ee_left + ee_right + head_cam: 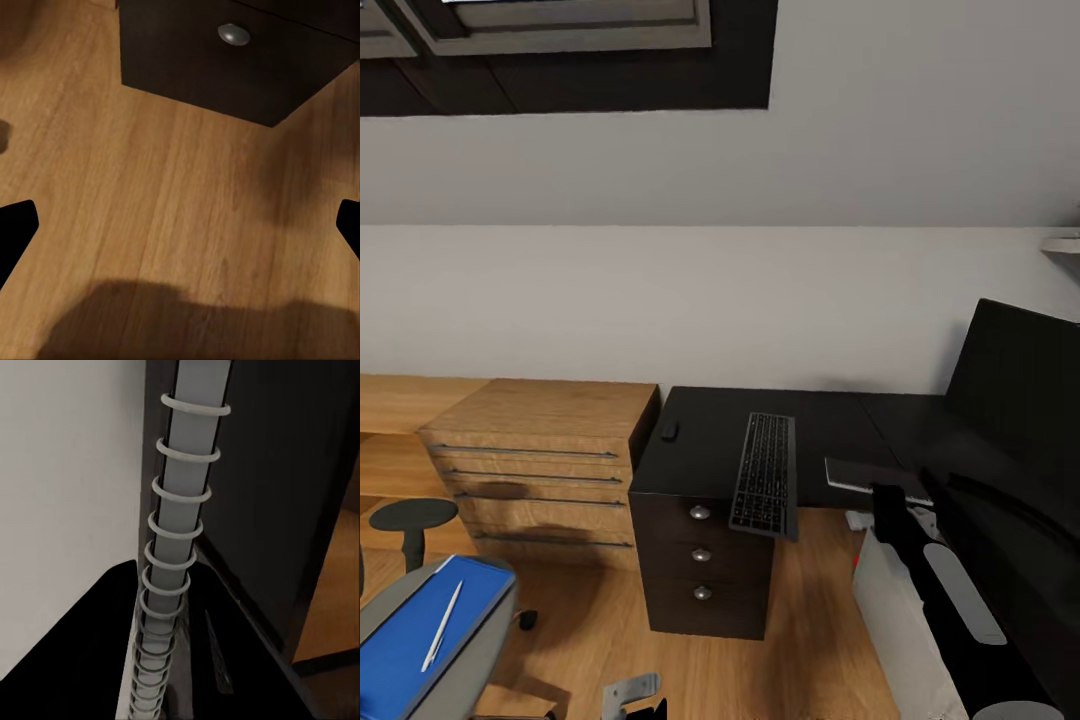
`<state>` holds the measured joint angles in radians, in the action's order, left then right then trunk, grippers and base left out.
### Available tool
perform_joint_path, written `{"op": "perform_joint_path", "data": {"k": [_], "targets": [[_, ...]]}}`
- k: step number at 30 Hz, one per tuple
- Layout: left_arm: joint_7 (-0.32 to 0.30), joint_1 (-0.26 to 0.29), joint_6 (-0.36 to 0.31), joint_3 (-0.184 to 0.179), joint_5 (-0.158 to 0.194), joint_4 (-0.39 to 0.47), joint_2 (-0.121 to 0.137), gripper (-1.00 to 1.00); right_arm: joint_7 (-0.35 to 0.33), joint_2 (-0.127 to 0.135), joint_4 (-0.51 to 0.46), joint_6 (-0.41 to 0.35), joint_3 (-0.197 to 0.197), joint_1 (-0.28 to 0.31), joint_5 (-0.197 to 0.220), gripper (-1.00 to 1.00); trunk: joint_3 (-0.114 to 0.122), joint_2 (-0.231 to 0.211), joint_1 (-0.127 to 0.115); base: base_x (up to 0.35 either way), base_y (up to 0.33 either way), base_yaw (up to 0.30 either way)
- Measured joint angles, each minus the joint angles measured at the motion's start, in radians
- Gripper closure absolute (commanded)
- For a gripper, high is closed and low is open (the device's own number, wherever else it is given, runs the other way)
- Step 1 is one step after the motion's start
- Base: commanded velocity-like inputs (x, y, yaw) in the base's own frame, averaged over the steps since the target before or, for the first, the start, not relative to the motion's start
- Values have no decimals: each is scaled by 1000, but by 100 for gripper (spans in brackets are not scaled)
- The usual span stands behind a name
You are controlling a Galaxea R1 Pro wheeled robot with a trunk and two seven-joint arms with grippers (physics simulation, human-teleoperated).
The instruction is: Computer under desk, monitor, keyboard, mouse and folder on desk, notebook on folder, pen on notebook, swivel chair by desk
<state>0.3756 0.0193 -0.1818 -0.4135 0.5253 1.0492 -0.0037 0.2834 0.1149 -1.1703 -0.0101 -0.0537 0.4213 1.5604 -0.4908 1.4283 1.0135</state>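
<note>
From the head, the keyboard (765, 488) is hanging off the counter (710, 450) edge (it could slip). The left wrist is showing fingers (16, 229) spread wide over the floor (150, 202). By the right wrist, the notebook (176, 547) is sitting clamped.

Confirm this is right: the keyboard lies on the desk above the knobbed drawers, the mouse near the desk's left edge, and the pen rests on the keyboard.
One thing is off. The pen does not rest on the keyboard; it lies on the blue folder on the chair. The head view shows this. The keyboard does lie on the desk above the knobbed drawers, and the mouse sits near the desk's left edge.
</note>
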Motion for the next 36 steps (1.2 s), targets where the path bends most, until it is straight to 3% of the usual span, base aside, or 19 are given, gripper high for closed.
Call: {"op": "perform_joint_path", "data": {"k": [14,27,33,36], "targets": [[0,0,2,0,0,3,0,-100,-59,-1,36,-22,8,3,5,100,-3,0,0,0,0,-19],[1,0,0,6,4,22,1,-100,-63,-1,40,-22,6,3,4,100,-3,0,0,110,0,0],[5,0,-1,8,10,64,2,-100,-61,-4,37,-19,6,3,5,100,-21,42,23,4,0,0],[8,0,-1,9,16,71,2,-100,-61,-26,37,34,10,3,-5,100,-31,63,34,0,0,0]]}}
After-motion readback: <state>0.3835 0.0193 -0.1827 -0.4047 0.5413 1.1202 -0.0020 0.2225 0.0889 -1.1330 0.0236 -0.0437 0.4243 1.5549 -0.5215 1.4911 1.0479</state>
